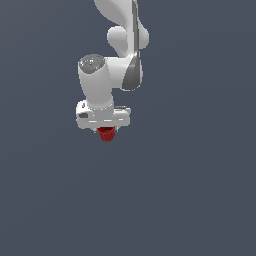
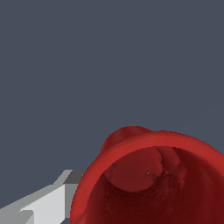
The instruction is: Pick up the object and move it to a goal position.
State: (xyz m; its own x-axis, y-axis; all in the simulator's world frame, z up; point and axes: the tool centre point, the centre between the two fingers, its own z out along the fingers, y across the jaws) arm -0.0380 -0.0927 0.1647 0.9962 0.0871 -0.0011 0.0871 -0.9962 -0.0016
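The object (image 1: pixel 106 134) is a small red cup-like cylinder that pokes out just beneath the white hand of my gripper (image 1: pixel 106 131). The hand hides most of the fingers and the cup's upper part in the exterior view. In the wrist view the object (image 2: pixel 153 179) fills the lower right of the frame close up, its flared rim and hollow inside facing the camera. One pale grey finger (image 2: pixel 48 203) lies beside its outer wall. The other finger is out of frame. The gripper is open around the cup.
A uniform dark grey-blue background fills both views. The white arm (image 1: pixel 122 45) comes down from the exterior view's top. No other thing shows.
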